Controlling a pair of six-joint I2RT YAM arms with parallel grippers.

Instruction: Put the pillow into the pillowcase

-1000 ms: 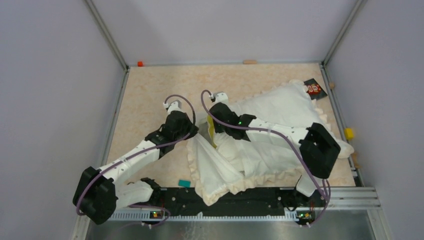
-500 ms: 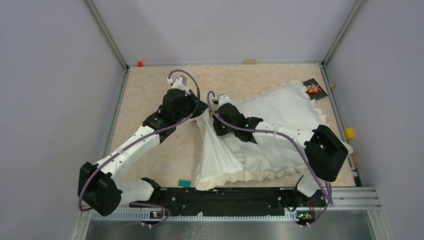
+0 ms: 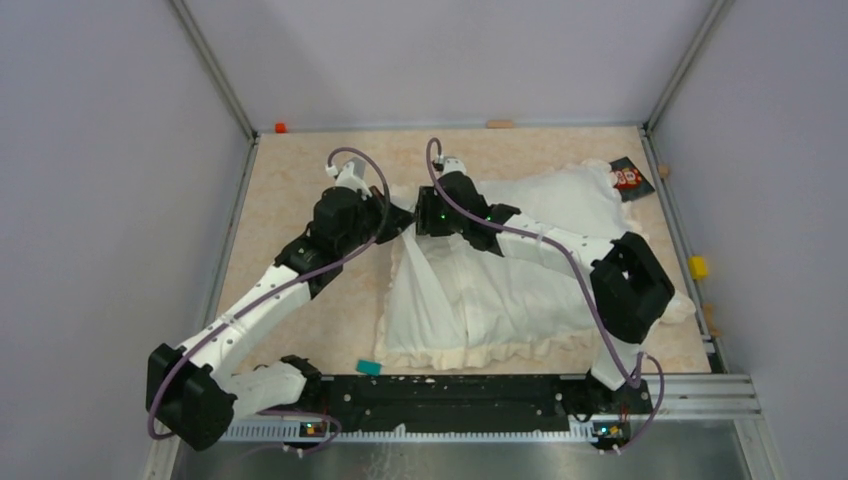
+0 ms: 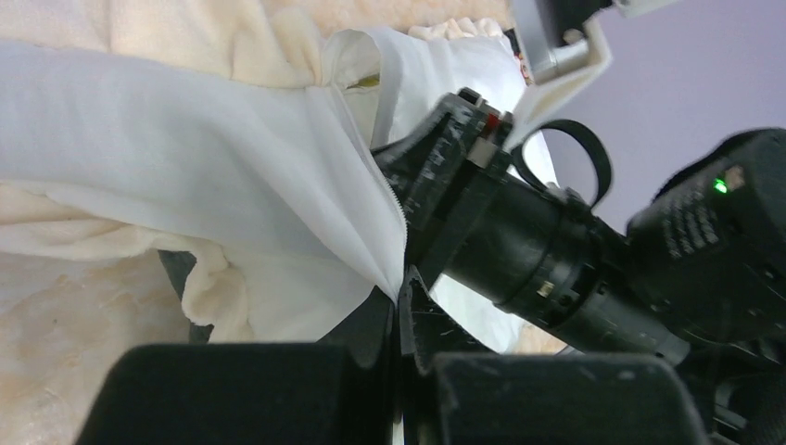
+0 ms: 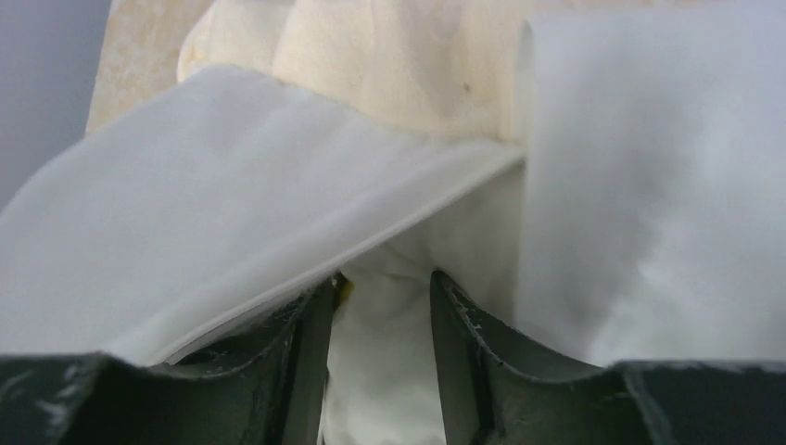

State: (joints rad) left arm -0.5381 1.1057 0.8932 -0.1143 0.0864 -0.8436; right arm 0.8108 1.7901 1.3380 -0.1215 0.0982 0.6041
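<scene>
From above, shows the pillowcase (image 3: 500,300) sprawled over the centre and right of the table (image 3: 300,190), with its frilled border along the near edge, plump toward the far right and flatter and creased toward the left. Places both arms at its far-left corner, with the left gripper (image 3: 398,222) and the right gripper (image 3: 420,214) almost touching there. Cannot settle from that height what either one holds. From the left wrist, finds the left gripper (image 4: 400,301) clenched on a taut white fold of the pillowcase (image 4: 213,158), fingers pressed together with the cloth pinched between them, and the right gripper just beyond the same hemmed edge. Catches, in a slit at the far side of that cloth, a thin yellow sliver of the pillow (image 4: 367,83), which is otherwise hidden inside the case save for a small yellow glint in the right wrist view. From the right wrist, shows the right gripper (image 5: 382,357) with its fingers (image 5: 306,362) a little apart, white cloth filling the gap and a hemmed sheet draped over the left-hand one. Finds it not clamped on that cloth but merely lying against it. Only the overhead view takes in the whole of a dark card (image 3: 630,177) just beside the far-right frill, a small teal block (image 3: 369,367) near the case's near-left corner, and a yellow block (image 3: 697,267) on the right-hand frame.
</scene>
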